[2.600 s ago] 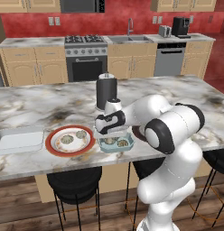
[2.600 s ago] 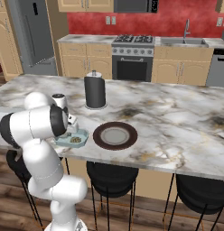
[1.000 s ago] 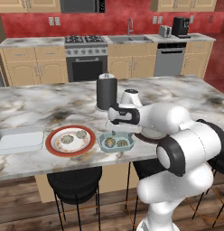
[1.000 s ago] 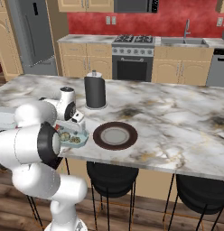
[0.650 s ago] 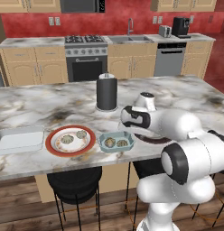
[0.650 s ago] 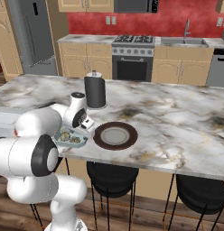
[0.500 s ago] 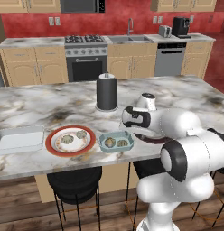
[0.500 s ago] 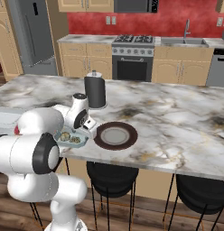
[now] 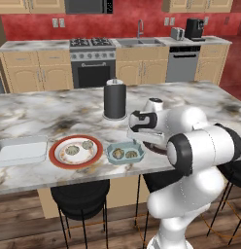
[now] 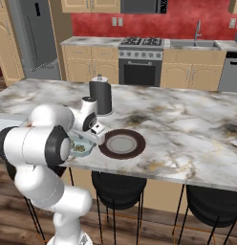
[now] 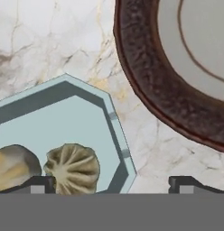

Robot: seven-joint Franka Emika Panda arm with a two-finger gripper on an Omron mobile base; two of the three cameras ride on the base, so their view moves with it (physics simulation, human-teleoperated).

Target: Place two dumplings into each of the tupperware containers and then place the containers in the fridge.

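Two dumplings (image 9: 117,153) (image 9: 131,154) lie in the small light blue tupperware container (image 9: 111,150) near the counter's front edge. The hand view has those dumplings (image 11: 72,168) (image 11: 14,164) in the blue box (image 11: 64,117). Two more dumplings (image 9: 71,150) (image 9: 87,144) rest on the red-rimmed plate (image 9: 57,154). The flat white container (image 9: 20,150) stands empty at the left. My gripper (image 9: 136,137) (image 10: 95,135) (image 11: 114,185) hangs open over the blue box's right rim, holding nothing. The grey fridge (image 10: 37,33) stands shut at the back left.
A dark brown round plate (image 10: 122,144) (image 11: 145,85) lies just right of the blue box. A black canister (image 9: 115,98) stands behind them. Bar stools (image 9: 78,197) line the counter's front edge. A stove and sink run along the far wall.
Earlier my hand swung right, from above the middle of the blue box to its right rim beside the dark plate. The jaws stayed open. Nothing else moved.
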